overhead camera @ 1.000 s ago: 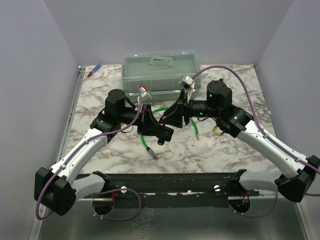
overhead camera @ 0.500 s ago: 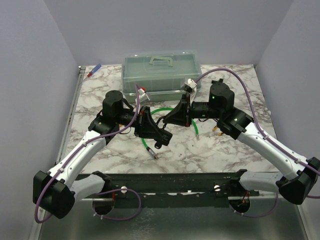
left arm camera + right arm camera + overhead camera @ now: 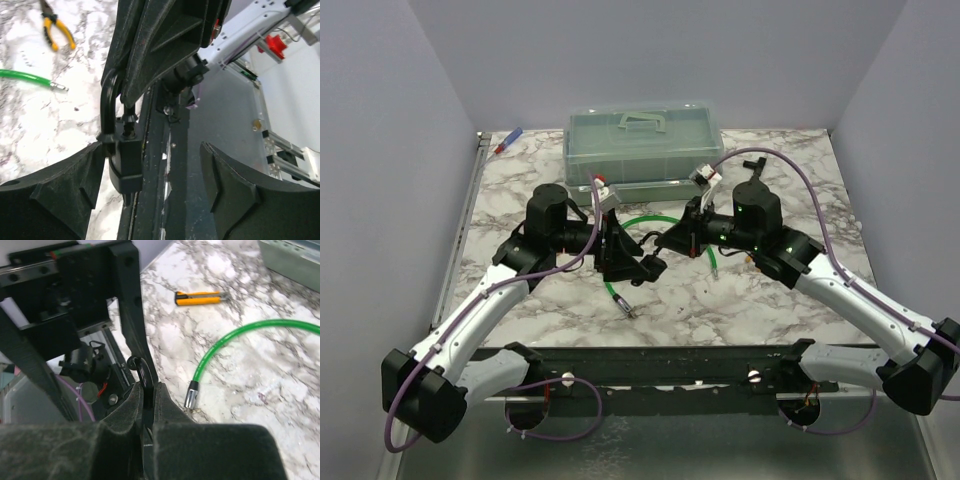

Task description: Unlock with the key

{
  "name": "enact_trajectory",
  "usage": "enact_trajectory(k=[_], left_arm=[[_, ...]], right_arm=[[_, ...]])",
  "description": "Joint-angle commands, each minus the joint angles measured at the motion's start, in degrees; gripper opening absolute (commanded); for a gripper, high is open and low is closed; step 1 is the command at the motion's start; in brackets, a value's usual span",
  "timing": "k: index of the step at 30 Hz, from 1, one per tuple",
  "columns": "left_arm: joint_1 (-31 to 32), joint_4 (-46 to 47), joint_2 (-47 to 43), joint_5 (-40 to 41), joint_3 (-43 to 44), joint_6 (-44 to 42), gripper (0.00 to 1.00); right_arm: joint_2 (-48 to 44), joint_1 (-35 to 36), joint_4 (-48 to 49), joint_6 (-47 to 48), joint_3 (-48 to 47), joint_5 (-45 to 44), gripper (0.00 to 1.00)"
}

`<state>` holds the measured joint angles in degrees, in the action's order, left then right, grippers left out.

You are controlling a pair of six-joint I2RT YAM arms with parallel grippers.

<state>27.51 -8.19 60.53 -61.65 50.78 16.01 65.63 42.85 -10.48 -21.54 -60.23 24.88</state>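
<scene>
Two arms: both reach in from the near edge of the marbled white-and-grey desk (image 3: 510,175) and meet tip to tip over its middle, elbows bent outward.
Left arm pose: the forearm rises from the near left corner and the wrist points across at the right arm.
Left fingers (image 3: 640,268): spread wide and gripping nothing. The left wrist view shows the padlock against the inner face of one finger, with a broad gap to the other.
Right arm pose: the forearm rises from the near right corner and the wrist points across at the left arm.
Right fingers (image 3: 146,402): pressed together, pinching the key.
Key: one tiny key with a round black head (image 3: 145,377), held in the right fingertips above the middle of the desk. Its blade is hidden.
Padlock: one small black padlock with a curved shackle (image 3: 127,160), raised above the desk just beneath the right fingertips. Whether the key sits in it cannot be told.
Cable: one green cable with metal ends (image 3: 617,290), curved on the middle of the desk under the fingers.
Box: one translucent grey-green plastic box with a lid handle (image 3: 642,140), at the far edge.
Pen: one red-and-blue pen (image 3: 508,140), at the far left corner.
Pliers: one pair of yellow-handled pliers (image 3: 56,32), lying on the desk.
Knife: one orange-and-black utility knife (image 3: 199,298), lying on the desk.
</scene>
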Motion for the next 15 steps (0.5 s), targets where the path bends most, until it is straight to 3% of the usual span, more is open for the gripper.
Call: enact_trajectory(k=[1,5,15], left_arm=[[0.27,-6.50,-2.97,9.17,2.11,-7.47,0.88],[0.27,-7.51,-4.90,13.11,1.86,-8.80,0.98],[0.24,-8.28,-4.53,20.85,2.21,-9.52,0.98]], right_arm=[[-2.92,0.25,-0.98,-4.33,-0.07,-7.82,0.00],[-4.17,0.27,-1.03,-6.09,2.18,-9.74,0.00],[-4.45,0.22,-2.78,-11.79,11.52,-14.49,0.00]])
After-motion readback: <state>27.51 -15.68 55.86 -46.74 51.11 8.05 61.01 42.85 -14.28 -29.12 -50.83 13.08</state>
